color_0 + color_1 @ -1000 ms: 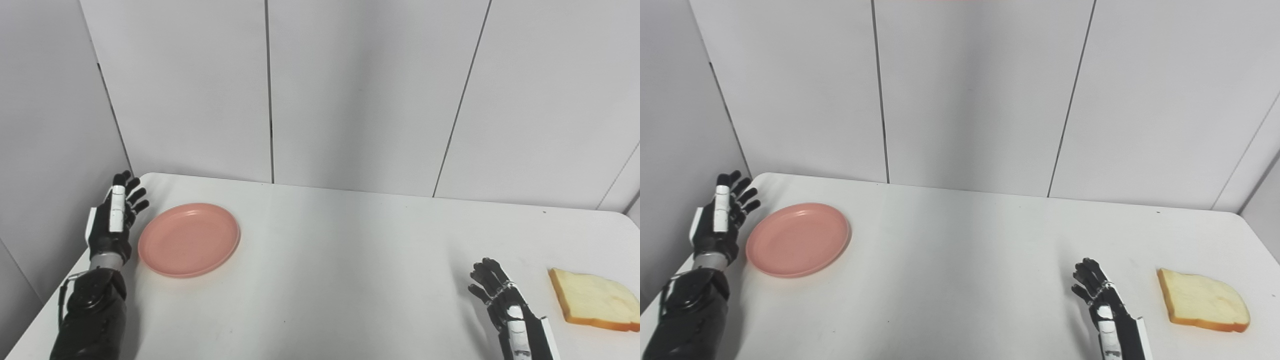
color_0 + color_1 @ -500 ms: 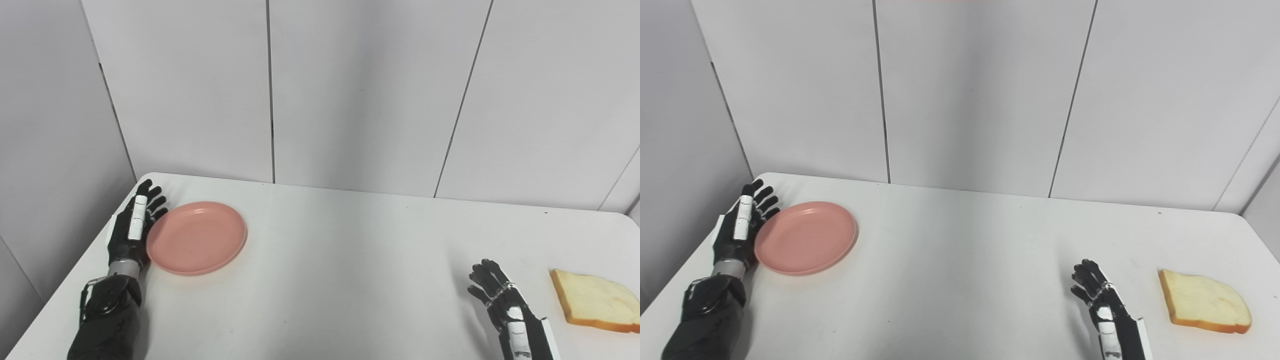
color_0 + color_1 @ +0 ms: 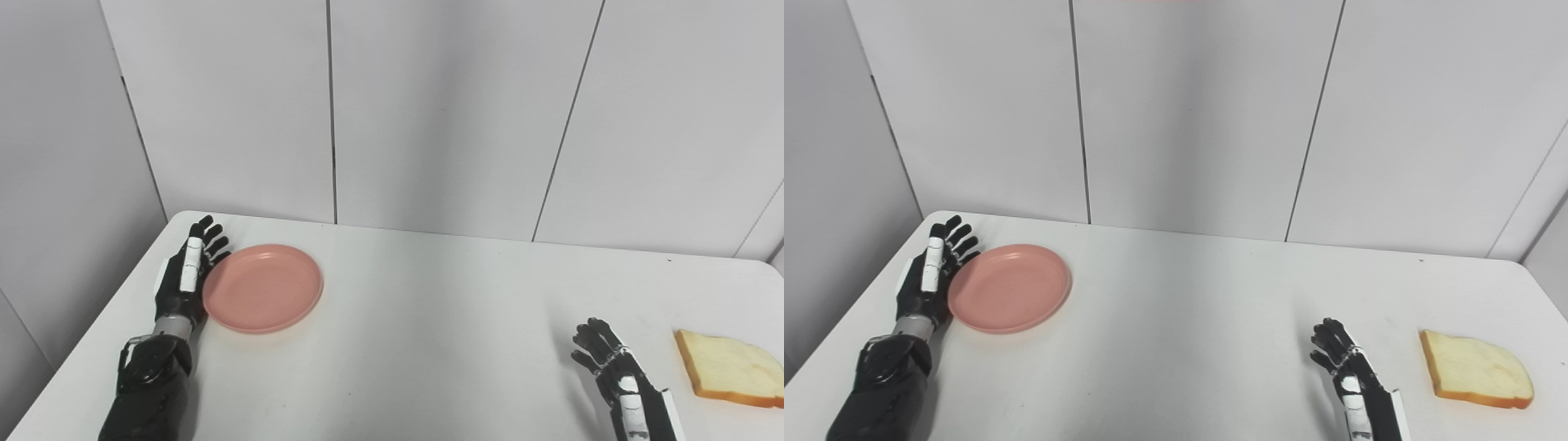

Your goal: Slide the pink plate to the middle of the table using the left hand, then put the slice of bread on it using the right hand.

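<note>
Left hand [image 3: 187, 278] flat-open, fingers spread, pressed against pink plate [image 3: 263, 288] at the tabletop [image 3: 416, 343] far-left corner. Right hand [image 3: 612, 367] open, empty, beside bread slice [image 3: 729, 367] far right. Risk: off-centre push could spin the plate away sideways.

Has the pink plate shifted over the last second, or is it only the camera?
Yes. The pink plate has slid right toward the table's middle, pushed by the left hand; judged against the wall seam, which stayed nearly put, the plate is closer to it.
</note>
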